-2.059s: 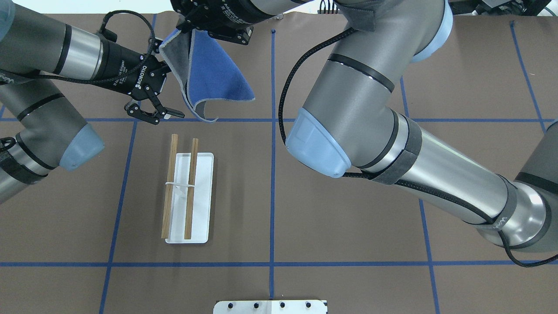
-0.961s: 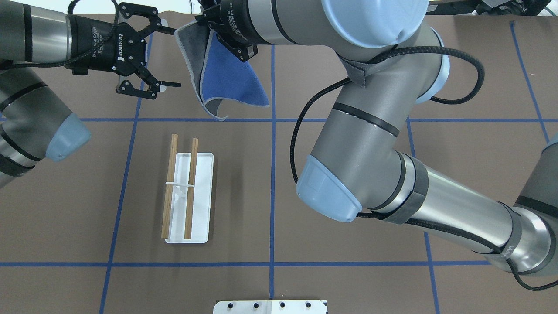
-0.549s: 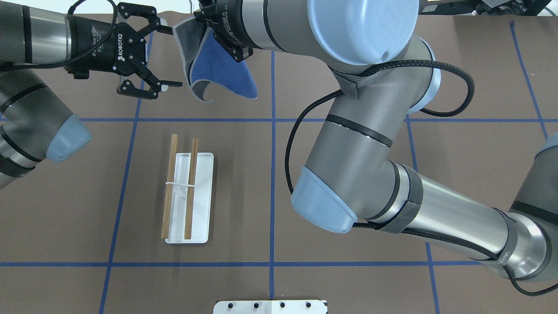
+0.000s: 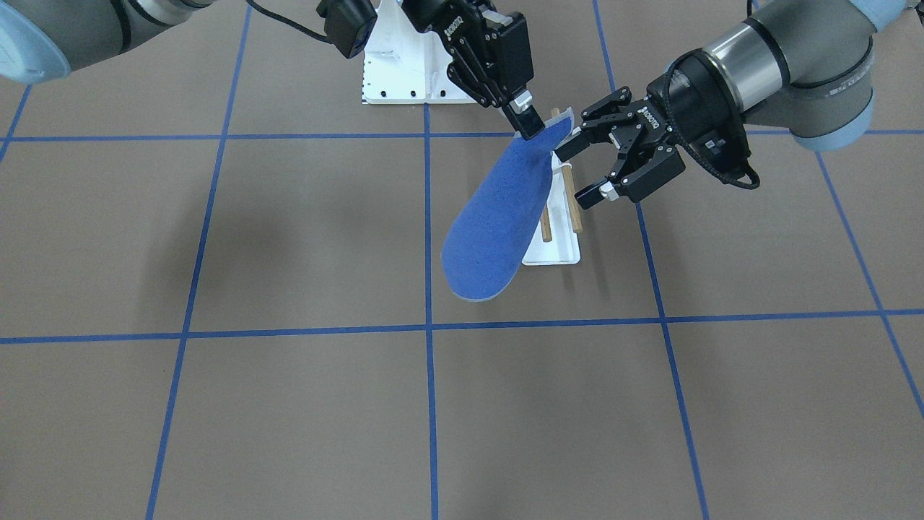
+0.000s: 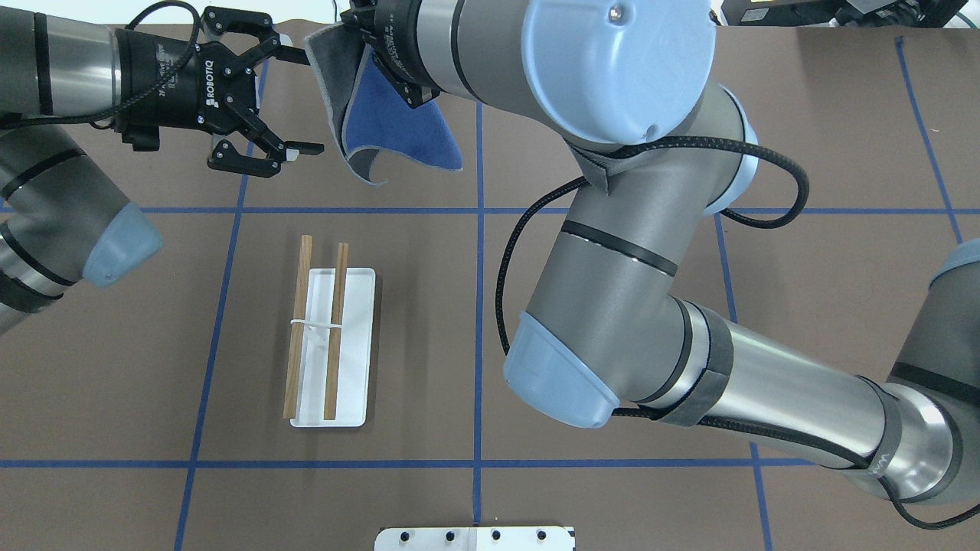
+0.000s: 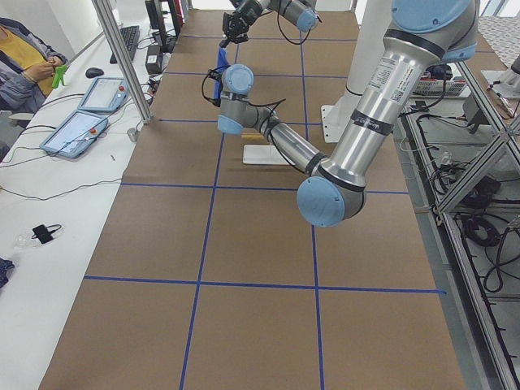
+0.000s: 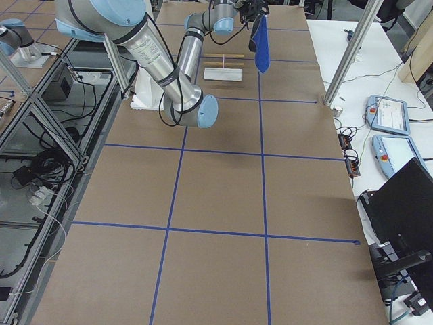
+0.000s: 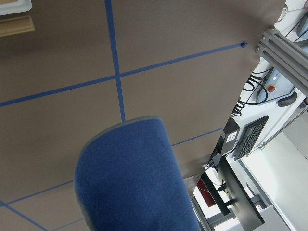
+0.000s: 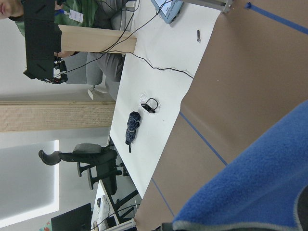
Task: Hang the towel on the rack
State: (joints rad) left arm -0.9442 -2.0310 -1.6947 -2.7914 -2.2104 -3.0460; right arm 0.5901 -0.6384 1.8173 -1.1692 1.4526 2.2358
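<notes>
While the right pincer [image 4: 529, 127] is clamped narrowly on the top corner of the towel [image 4: 497, 217], the cloth hangs from it in the air, folded lengthwise into a long blue drop with a rounded lower end. It hangs over the bench [image 4: 289, 217] on the side of the rack [image 5: 331, 344] away from the robot, and it does not lie on the rack.

The left pincer [image 4: 572, 175] is spread wide and holds nothing. It points slantwise down, just beside the towel's upper edge. One of its fingers [image 5: 295, 55] reaches the pale grey edging. Whether it touches the edging is not clear.

From overhead, the right arm's big joints cover most of the right pincer, so the grip shows properly only from across the bench. From there the towel hides much of the rack, leaving one end of its white base and rods showing. Neither wrist camera shows any fingers, only blue cloth filling a corner. In the side views both pincers are too small to judge.

Counted: one towel, one rack, two wooden rods [image 5: 335, 329] lying side by side on one white base, one thin white band [image 5: 314, 324] across the rods, and two pincers.
</notes>
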